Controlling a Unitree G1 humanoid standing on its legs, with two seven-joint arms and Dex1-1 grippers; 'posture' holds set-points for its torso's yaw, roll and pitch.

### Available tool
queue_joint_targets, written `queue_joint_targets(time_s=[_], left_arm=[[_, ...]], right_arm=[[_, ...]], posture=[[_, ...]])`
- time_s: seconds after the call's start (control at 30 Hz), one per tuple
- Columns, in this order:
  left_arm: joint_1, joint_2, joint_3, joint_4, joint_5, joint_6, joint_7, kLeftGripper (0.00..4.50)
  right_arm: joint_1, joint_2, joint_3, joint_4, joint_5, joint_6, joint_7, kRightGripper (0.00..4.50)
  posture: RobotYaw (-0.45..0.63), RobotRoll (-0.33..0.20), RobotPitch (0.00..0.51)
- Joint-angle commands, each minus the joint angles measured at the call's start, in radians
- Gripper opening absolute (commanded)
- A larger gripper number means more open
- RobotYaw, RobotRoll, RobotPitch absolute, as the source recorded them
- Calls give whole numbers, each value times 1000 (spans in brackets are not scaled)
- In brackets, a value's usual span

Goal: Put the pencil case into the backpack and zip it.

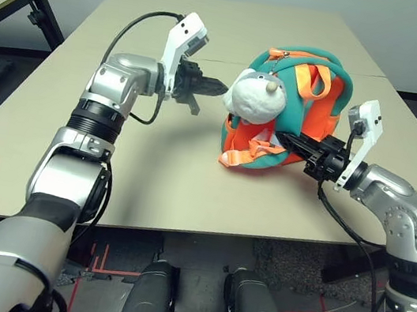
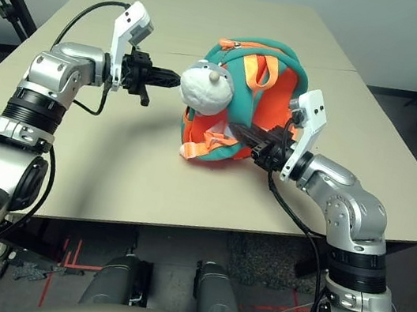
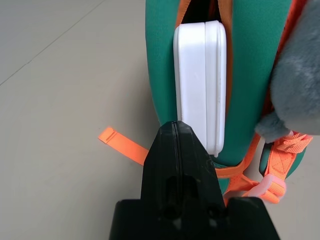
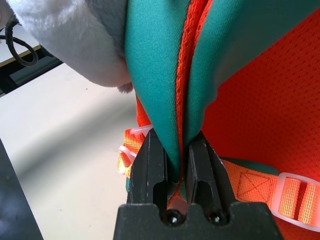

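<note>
Backpack (image 1: 308,113) sits on the desk (image 1: 171,190), leaning, zip open on the side facing the left arm. Pencil case (image 3: 192,80) stands on edge in that opening, white side poking out between the teal walls. Left jaws (image 3: 176,125) pressed together, nothing in them, tips right by the case's near end. Right jaws (image 4: 177,142) pinching a fold of the teal fabric along its orange edging, low on the bag. Case looks most of the way in; next is likely a push with the closed left tips, then the zip. Risks: a push off-centre could pivot the case and wedge a corner on the zip edging. If the right pinch slips, the bag could slide or tip instead of taking the load. Case left proud would likely block the slider. Plush charm (image 1: 257,98) and loose orange strap (image 3: 124,145) hang close enough to snag the left arm.
</note>
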Motion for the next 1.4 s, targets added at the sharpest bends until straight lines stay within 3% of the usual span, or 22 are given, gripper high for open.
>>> queue_joint_targets(time_s=[0.03,0.27,1.03,1.4], left_arm=[[-28,6,-12,-8,12,-10,-10,0],[-30,-2,-10,-7,7,-7,-7,0],[-111,-173,-8,188,28,-73,17,0],[-101,-152,-9,149,23,-49,-16,0]], right_arm=[[6,5,17,-26,14,7,9,212],[-4,7,22,-15,11,3,14,211],[4,20,23,-25,11,-3,-4,198],[-2,27,34,-13,-2,-10,1,197]], posture=[[-143,0,21],[-136,0,18],[-159,0,18],[-151,0,15]])
